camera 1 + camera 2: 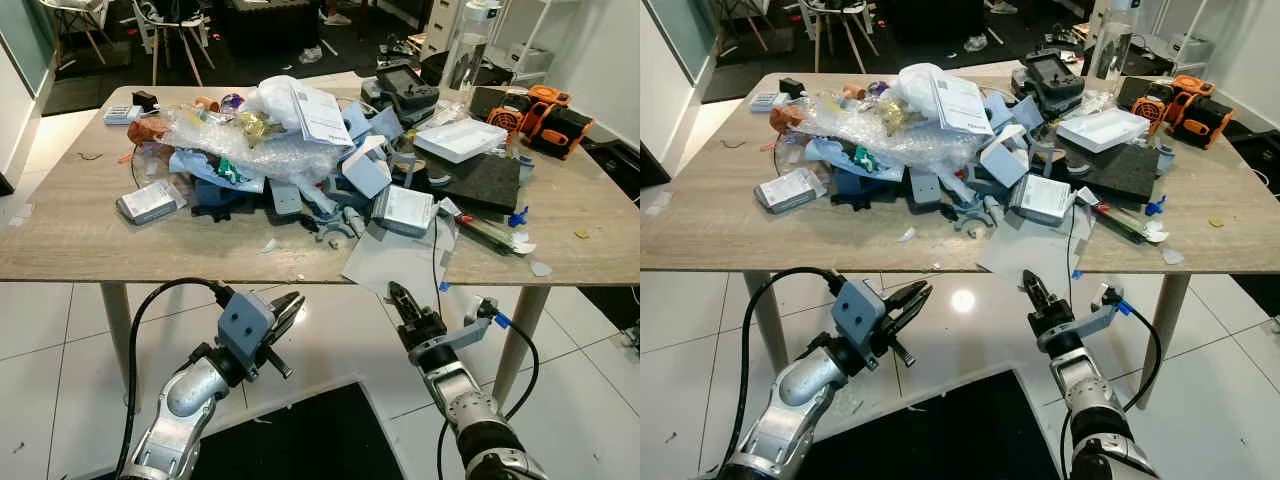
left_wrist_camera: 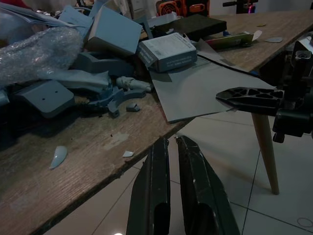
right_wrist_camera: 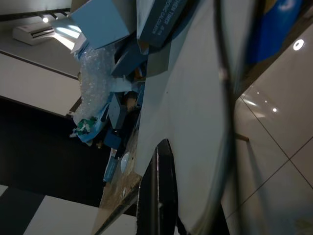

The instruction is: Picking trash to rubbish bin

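Trash (image 1: 290, 150), crinkled bubble wrap, grey plastic shapes and small boxes, lies heaped on the wooden table (image 1: 70, 235). Near its front edge, left gripper (image 1: 290, 312) hovers slightly open, and right gripper (image 1: 397, 296) hovers with fingers pressed together, just below a flat grey sheet (image 1: 385, 262).

Trash pile (image 1: 290, 150) on table (image 1: 70, 235): lower items buried under bubble wrap (image 1: 240, 135) and blue scraps, can't identify them. Text on the paper sheet (image 1: 322, 112) and small boxes too small to read. Black bin (image 1: 300, 440) cut off by the bottom edge in both eye views, only part of its rim shows. Both arms cut off at the bottom edge too. Right wrist view is dim and tilted: cable (image 3: 226, 98) is blurred across it, grey sheet (image 3: 186, 112) hides most of the table edge. Left wrist view: pile is cropped at the frame edge.
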